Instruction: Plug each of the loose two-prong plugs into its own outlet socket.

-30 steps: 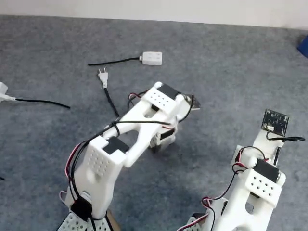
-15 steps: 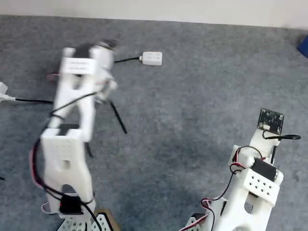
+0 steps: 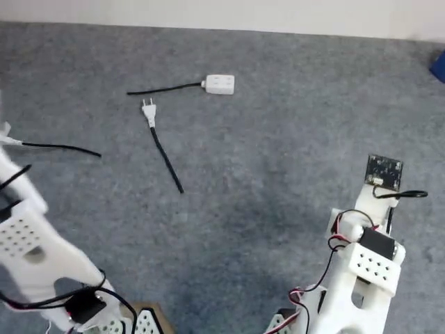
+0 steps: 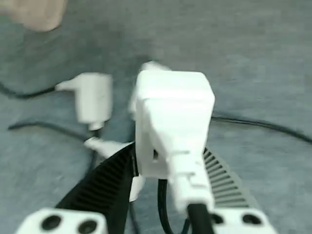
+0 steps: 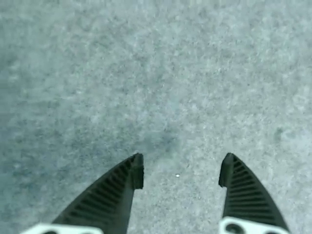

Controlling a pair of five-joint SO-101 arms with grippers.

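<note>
Here left jaws clamp the socket (image 4: pixel 173 112) lengthwise, cable (image 4: pixel 197 217) toward wrist; right jaws gape.

A white connector (image 3: pixel 5 132) at the worktop's left edge is cut off; a blurred white block (image 4: pixel 170 122): plug or socket, unclear.

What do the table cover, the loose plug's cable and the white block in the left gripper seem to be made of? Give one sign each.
Table cover: looks like grey felt or short-pile carpet, matte; mottled, fuzzy grain.
Cable: probably a rubber or PVC sheath, black and matte; thin, with no shine.
Block: likely hard plastic; smooth white faces, moulded rounded edges.
</note>
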